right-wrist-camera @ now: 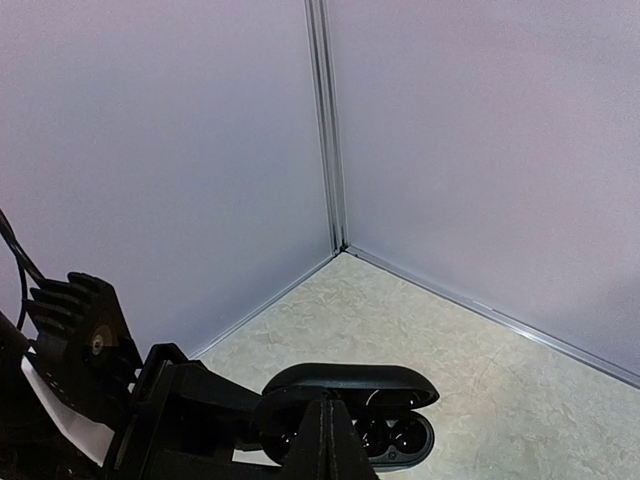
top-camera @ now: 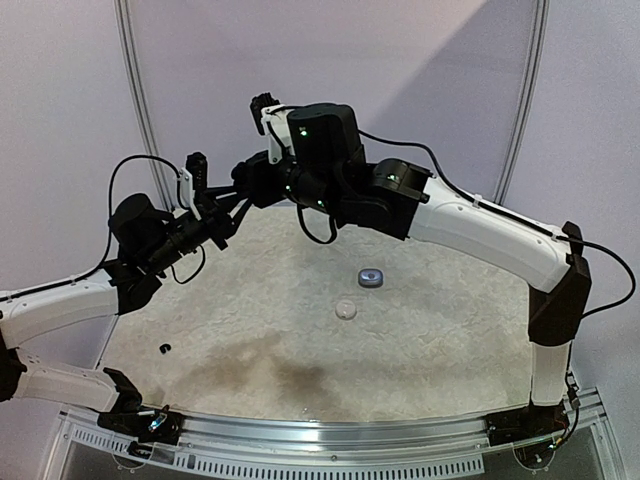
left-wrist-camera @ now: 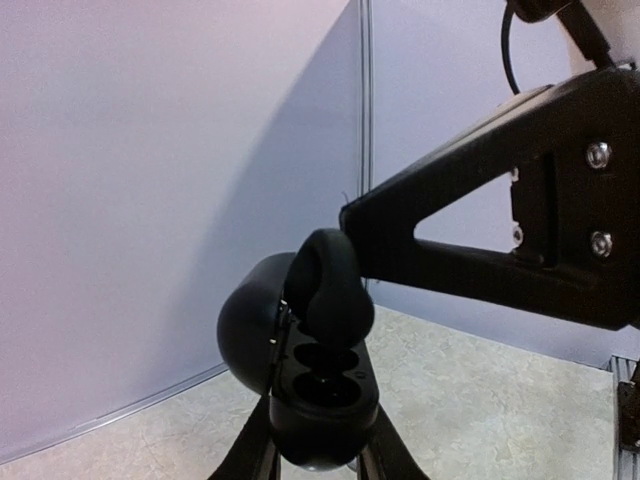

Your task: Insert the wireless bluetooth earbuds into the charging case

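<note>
Beige mottled tabletop (top-camera: 420,350), lilac walls (top-camera: 70,100) — black case (left-wrist-camera: 320,390) aloft.

Pale lilac wall panels (top-camera: 60,110) close in behind the table (top-camera: 450,340) and along both its sides, joined by thin metal strips (top-camera: 138,110). The tabletop is mottled beige, with a darker smudge (top-camera: 270,365) toward its near edge, where a silver rail (top-camera: 330,432) runs. A soft diagonal shadow crosses the panel behind the table.
</note>
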Available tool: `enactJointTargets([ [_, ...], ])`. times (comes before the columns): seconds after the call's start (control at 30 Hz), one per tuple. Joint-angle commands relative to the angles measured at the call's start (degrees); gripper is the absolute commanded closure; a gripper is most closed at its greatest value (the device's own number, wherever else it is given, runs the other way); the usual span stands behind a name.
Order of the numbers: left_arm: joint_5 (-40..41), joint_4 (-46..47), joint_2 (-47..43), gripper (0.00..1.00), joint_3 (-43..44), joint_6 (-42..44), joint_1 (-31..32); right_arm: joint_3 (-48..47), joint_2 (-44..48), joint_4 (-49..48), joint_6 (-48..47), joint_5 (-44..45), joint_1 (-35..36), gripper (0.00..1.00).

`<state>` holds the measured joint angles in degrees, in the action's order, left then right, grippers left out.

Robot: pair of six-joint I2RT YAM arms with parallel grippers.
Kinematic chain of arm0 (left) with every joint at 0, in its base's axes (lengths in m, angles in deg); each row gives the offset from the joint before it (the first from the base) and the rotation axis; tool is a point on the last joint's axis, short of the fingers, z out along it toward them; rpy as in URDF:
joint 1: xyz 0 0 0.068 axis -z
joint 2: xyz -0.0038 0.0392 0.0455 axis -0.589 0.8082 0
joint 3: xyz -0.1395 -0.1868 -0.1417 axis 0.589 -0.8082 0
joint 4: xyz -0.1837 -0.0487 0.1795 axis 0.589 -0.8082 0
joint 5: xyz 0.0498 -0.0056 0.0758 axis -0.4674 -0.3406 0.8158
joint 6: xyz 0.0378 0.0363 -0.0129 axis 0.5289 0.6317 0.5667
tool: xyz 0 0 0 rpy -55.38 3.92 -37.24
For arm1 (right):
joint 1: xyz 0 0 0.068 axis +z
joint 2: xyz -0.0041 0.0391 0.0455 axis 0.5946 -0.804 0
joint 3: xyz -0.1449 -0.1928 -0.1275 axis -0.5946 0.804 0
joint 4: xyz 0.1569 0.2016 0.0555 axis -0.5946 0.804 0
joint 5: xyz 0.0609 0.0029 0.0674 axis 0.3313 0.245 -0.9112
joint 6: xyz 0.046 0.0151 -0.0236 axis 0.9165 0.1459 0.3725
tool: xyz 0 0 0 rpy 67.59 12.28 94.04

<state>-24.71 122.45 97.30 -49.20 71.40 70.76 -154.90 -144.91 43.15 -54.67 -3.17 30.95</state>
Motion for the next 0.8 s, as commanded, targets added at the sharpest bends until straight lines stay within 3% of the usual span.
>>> enactJointTargets([
  [0.0, 0.5, 0.6, -0.8, 1.00, 1.1, -0.5, 0.8, 0.0, -1.7, 0.3, -0.8, 0.2, 0.1, 1.00],
  [0.77, 0.6, -0.3, -1.1, 1.00, 1.4, -0.4, 0.7, 1.1, -3.2, 2.3, -3.5, 3.2, 0.0, 1.00],
])
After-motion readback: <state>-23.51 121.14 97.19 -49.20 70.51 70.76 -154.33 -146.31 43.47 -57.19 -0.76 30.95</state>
